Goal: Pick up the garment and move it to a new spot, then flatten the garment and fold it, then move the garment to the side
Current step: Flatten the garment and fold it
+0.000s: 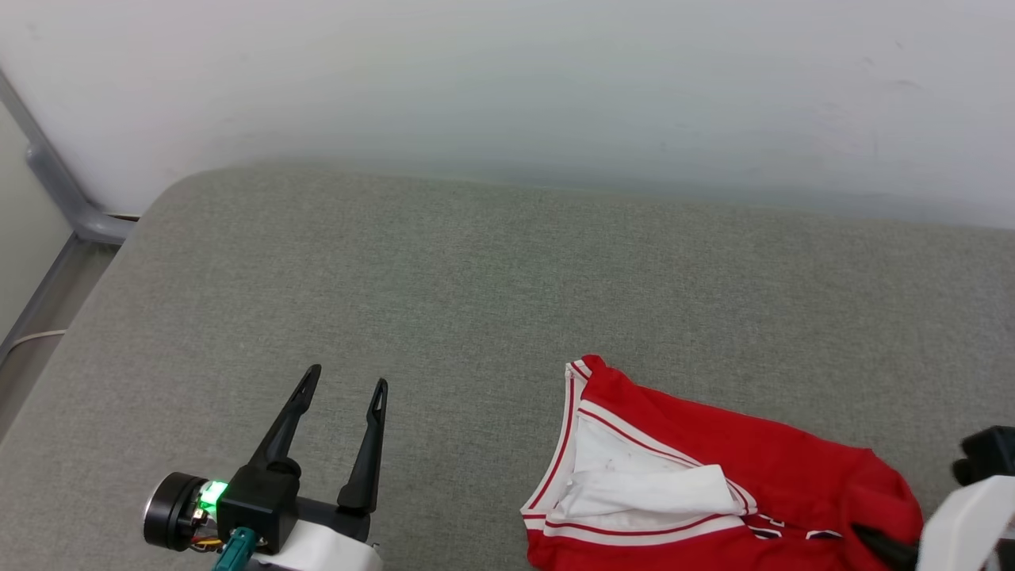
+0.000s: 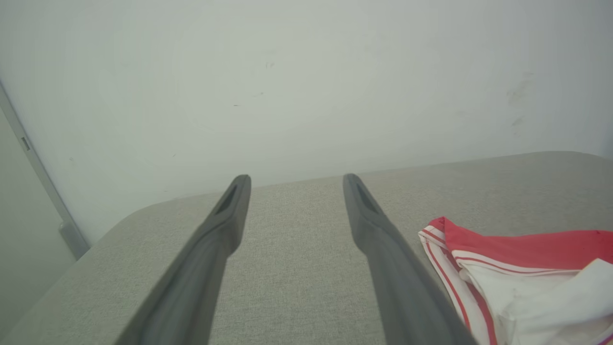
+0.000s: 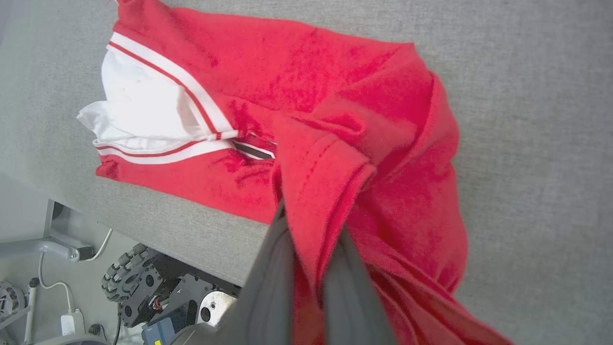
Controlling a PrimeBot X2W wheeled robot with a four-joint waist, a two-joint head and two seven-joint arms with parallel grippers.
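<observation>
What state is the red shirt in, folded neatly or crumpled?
Neither: the garment lies partly folded on the grey surface, one white sleeve doubled over, a red fold pinched in the right hand.

garment (image 1: 753, 460): red, white sleeve, red-white striped trim, black white-edged lettering. bench (image 1: 476, 277): grey woven fabric. wall (image 1: 507, 79): off-white. left claw (image 1: 348, 376): black, green light (image 1: 212, 493) at wrist.

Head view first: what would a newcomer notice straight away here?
The red shirt with white striped trim, partly folded at the near right of the grey fabric surface. The right hand is shut on a fold of it, while the left hand hangs open over bare fabric at the near left.
</observation>
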